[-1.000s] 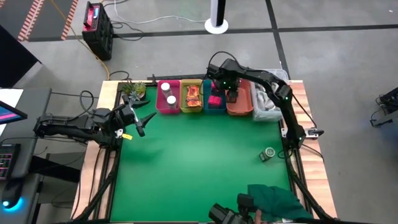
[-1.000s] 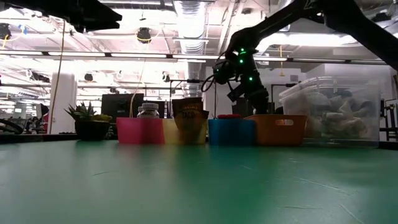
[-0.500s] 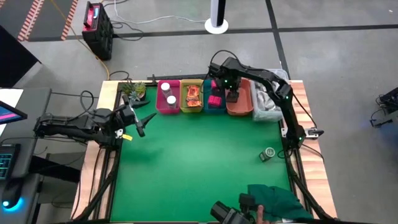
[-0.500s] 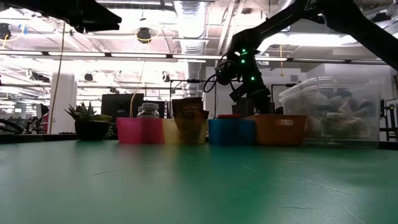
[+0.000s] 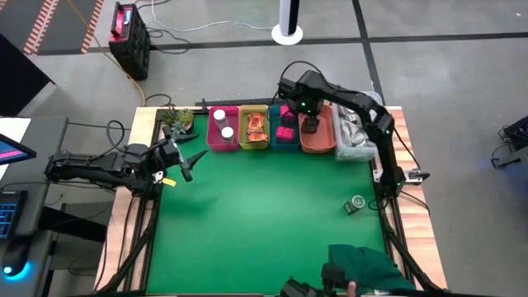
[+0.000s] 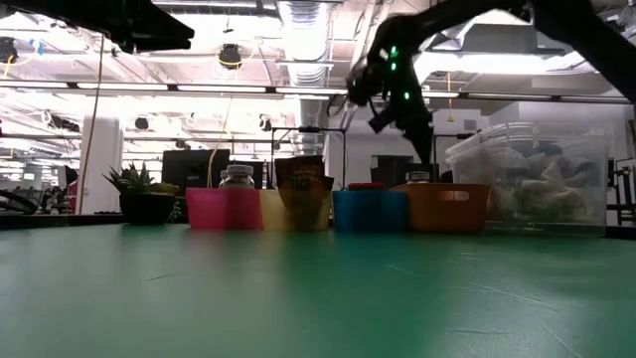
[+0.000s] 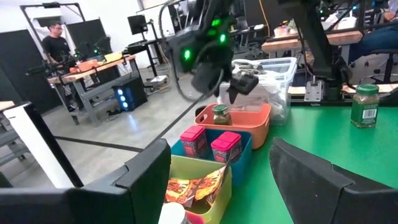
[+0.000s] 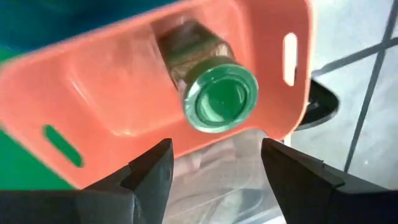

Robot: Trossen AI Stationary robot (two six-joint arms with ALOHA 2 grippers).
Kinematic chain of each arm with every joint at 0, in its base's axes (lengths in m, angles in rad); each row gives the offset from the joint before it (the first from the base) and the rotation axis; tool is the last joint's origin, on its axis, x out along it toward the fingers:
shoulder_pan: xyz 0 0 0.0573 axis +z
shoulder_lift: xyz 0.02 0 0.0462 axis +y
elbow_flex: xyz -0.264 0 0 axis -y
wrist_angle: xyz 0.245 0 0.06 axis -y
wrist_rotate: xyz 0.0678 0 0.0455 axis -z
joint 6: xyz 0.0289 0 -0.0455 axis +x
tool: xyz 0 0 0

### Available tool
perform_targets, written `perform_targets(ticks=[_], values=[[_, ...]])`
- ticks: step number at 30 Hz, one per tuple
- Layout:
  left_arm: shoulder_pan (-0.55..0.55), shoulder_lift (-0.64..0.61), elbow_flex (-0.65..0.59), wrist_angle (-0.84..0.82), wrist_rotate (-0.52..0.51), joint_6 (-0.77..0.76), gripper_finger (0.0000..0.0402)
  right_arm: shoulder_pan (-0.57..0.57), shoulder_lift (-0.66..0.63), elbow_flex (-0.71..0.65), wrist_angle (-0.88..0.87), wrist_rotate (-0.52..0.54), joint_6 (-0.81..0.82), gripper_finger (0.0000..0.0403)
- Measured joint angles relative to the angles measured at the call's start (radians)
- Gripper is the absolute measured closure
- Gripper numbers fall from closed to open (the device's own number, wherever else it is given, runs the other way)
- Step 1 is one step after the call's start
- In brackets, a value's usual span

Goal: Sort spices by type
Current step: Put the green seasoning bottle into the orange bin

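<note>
Our right gripper (image 8: 214, 165) hangs released above the green-lidded jar (image 8: 221, 99) standing inside the orange bin (image 8: 93, 93). We judge it rigid, light, smooth-walled; best pinched across the lid. Left gripper (image 5: 191, 159) waits spread, well left of that bin.

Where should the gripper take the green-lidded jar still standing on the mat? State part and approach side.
Grip the green-lidded jar across its round body just under the lid, coming straight down from above: it seems to stand upright and alone near the table's right edge, sides clear.

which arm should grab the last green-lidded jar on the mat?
Right, probably. The green-lidded round jar stands beside the right arm's base; the right gripper is open above the orange bin. The left gripper waits across the table.
</note>
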Motion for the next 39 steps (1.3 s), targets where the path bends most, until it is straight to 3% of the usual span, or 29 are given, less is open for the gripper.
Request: perform_targets(ticks=[4,9,13,19,25,33,39], values=[[0.000,0.000,0.000,-0.001,0.000,0.000,0.0143,0.043,-0.064,-0.003,0.003,-0.039,0.071,0.0126],[0.000,0.000,0.000,-0.002,0.000,0.000,0.0143,0.146,-0.167,-0.003,0.002,-0.224,0.151,0.0126],[0.000,0.000,0.000,-0.002,0.000,0.000,0.0143,0.274,-0.240,-0.042,0.006,-0.237,0.166,0.0126],[0.000,0.000,0.000,-0.001,0.000,-0.005,0.0143,0.484,-0.371,-0.232,0.004,-0.241,0.229,0.0126],[0.000,0.000,0.000,0.008,0.000,-0.015,0.0143,0.635,-0.487,-0.480,0.000,-0.240,0.434,0.0126],[0.000,0.000,0.000,0.008,0.000,-0.023,0.0143,0.694,-0.674,-0.677,0.003,-0.308,0.696,0.0122],[0.000,0.000,0.000,0.001,0.000,-0.027,0.0143,0.746,-0.791,-0.754,0.012,-0.329,0.789,0.0080]])
